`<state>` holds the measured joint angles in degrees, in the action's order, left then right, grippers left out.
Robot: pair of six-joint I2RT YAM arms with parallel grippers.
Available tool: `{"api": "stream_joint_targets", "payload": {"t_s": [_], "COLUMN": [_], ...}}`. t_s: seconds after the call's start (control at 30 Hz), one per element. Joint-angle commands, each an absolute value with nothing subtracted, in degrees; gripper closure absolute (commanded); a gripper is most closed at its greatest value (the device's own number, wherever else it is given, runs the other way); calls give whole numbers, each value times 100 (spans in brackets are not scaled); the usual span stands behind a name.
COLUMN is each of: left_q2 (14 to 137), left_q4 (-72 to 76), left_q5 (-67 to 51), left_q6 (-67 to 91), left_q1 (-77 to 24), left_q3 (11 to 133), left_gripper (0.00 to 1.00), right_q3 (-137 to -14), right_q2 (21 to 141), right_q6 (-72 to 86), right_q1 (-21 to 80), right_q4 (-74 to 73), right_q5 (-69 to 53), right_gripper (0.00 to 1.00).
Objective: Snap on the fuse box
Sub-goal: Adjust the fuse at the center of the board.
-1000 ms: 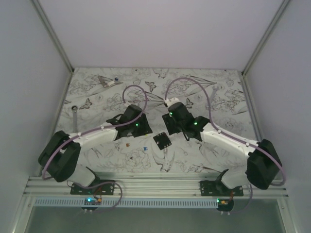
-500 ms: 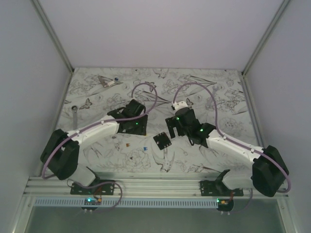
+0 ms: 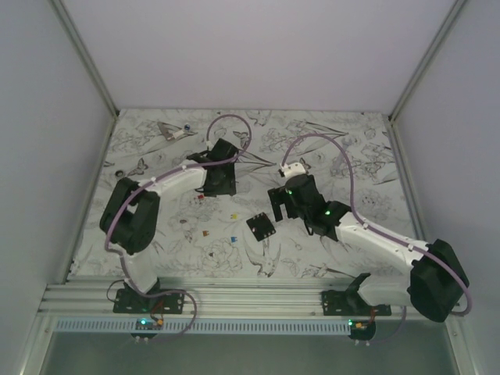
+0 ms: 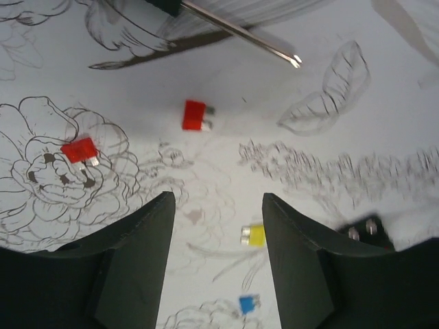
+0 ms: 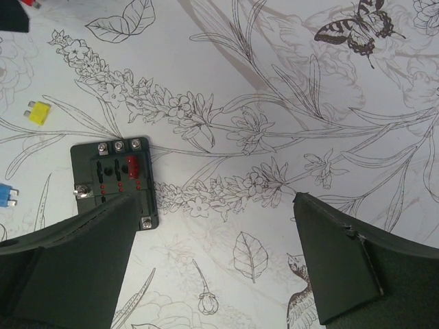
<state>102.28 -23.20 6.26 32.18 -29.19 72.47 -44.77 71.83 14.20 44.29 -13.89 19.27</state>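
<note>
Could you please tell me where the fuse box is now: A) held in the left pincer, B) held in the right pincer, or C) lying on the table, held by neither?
C: the fuse box lies flat on the table, while the right pincer and the left pincer both stand open and empty.

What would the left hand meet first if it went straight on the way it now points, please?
The left hand would likely reach the table by the red fuse ahead of its fingers; depth is unclear.

Red fuse [image 4: 195, 115], yellow fuse [image 4: 255, 236], blue fuse [image 4: 248, 303] loose on floral sheet [image 4: 357, 123]; likely screwdriver shaft [image 4: 236, 31] near.
</note>
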Motion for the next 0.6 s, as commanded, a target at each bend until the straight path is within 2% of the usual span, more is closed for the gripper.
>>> {"api": "stream_joint_targets", "payload": {"t_s": [0.0,0.17,0.33,0.57], "left_q2": [10767,11008,11127,11416], "left_q4": [-2597,-2640,-2673,-2699], "left_q5": [1671,2239,2502,2647], "left_q6": [4587,5726,6411,6438], "left_q1": [-2909,-2913,-2989,-3094], "left_q3": [7487,7517,7560,7906], "left_gripper": [44,52,54,54], "right_q3": [-4402,-4307,-4248,-4219], "right_q2": [7173,7168,7195,7267], "right_q6": [1366,1325,1291,1268], "right_q1": [4364,4344,4320,4290], "right_q4": [-1134,-1064,-978,-922], "right_q5": [2065,2040,1960,1880], "right_gripper": [0,0,0,0]}}
